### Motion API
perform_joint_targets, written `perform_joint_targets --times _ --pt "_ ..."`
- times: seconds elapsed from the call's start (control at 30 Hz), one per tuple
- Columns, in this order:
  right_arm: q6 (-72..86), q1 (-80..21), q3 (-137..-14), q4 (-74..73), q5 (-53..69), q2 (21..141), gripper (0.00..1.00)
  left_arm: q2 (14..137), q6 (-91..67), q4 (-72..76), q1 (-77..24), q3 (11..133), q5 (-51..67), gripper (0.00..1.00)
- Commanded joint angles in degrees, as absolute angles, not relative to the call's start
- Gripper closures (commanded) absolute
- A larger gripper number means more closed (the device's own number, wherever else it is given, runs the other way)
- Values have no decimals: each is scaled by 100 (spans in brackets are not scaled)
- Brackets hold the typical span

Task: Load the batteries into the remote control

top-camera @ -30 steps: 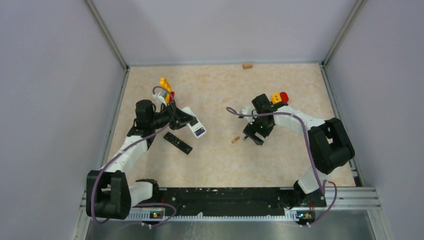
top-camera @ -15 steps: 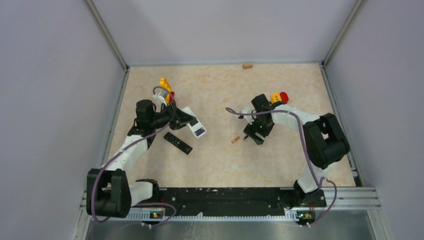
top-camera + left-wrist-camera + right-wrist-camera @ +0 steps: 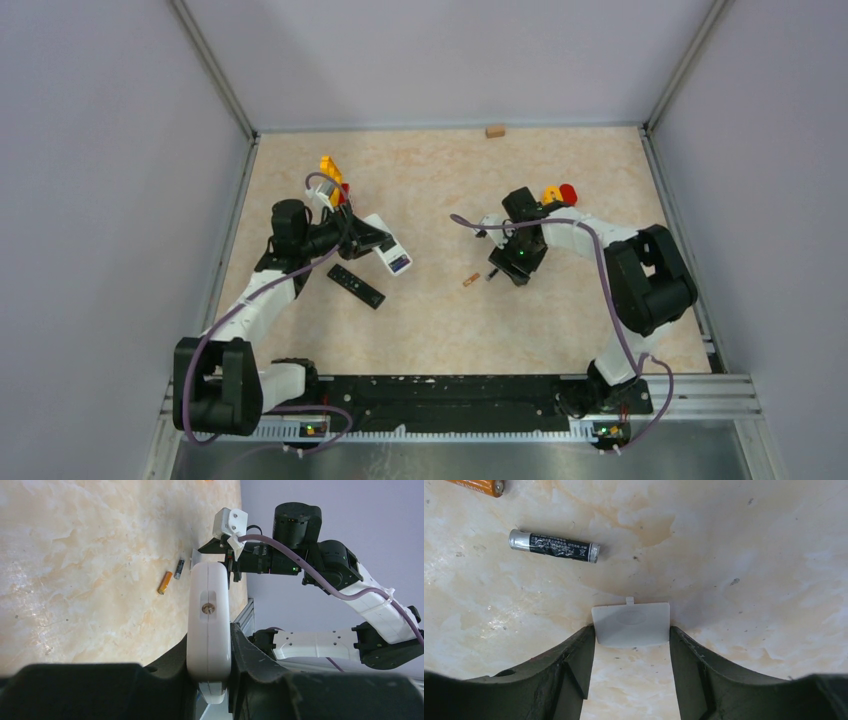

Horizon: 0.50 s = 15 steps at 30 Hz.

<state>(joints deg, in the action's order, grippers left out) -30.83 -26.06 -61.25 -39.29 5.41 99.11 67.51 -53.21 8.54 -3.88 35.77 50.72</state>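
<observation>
My left gripper (image 3: 208, 645) is shut on a white remote control (image 3: 208, 615), held edge-on above the table; from above the remote (image 3: 386, 246) sticks out to the right of the gripper. A second, black remote (image 3: 356, 286) lies flat just below it. Two batteries lie on the table: an orange one (image 3: 476, 485) and a dark one (image 3: 554, 545); the orange one (image 3: 470, 280) also shows from above. My right gripper (image 3: 631, 632) is down at the table, its fingertips touching both side edges of a flat white battery cover (image 3: 631, 622).
A small wooden block (image 3: 494, 130) lies at the far edge. Small yellow and red pieces sit behind the left arm (image 3: 330, 166) and behind the right arm (image 3: 558, 193). Walls enclose the table on three sides.
The right gripper's fingers have narrowed onto the white cover and its arm has shifted slightly. The left arm and the remote have not moved.
</observation>
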Motion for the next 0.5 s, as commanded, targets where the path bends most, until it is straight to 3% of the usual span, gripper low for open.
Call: perform_joint_targets --times 0.0,0.47 --pt "-3045 -2558 -6233 -3829 425 9808 44 6655 -5282 1072 -360 3722 5147 100" --pt "-2820 -2680 -6197 -3542 1347 8798 56 6713 -5553 1666 -589 3533 4597 100"
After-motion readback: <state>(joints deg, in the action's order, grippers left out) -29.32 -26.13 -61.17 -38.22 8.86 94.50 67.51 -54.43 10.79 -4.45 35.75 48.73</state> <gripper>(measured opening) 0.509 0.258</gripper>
